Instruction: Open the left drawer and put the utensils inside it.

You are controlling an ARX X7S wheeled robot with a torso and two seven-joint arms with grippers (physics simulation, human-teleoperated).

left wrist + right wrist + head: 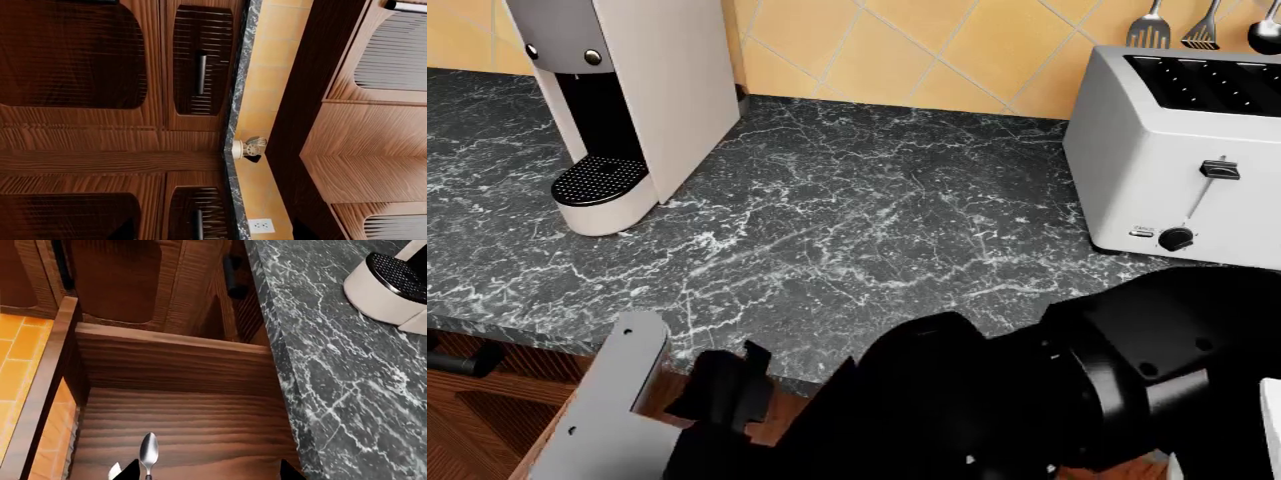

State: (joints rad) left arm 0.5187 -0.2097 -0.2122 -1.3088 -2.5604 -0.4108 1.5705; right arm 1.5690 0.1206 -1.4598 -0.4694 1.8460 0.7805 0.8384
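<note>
- The left drawer point(173, 405) stands pulled out below the table's front edge; its inside is plain wood plank, rectangular
- One grey metal spoon point(148, 452) lies in it, bowl towards the left side wall; the knife is not seen
- Right tool point(207, 474): two dark tips apart above the drawer, holding nothing
- Left tool: state cannot be told
- Table point(868, 230): black veined marble; one white coffee machine point(627, 90) at its back left, one toaster point(1174, 140) at its back right
</note>
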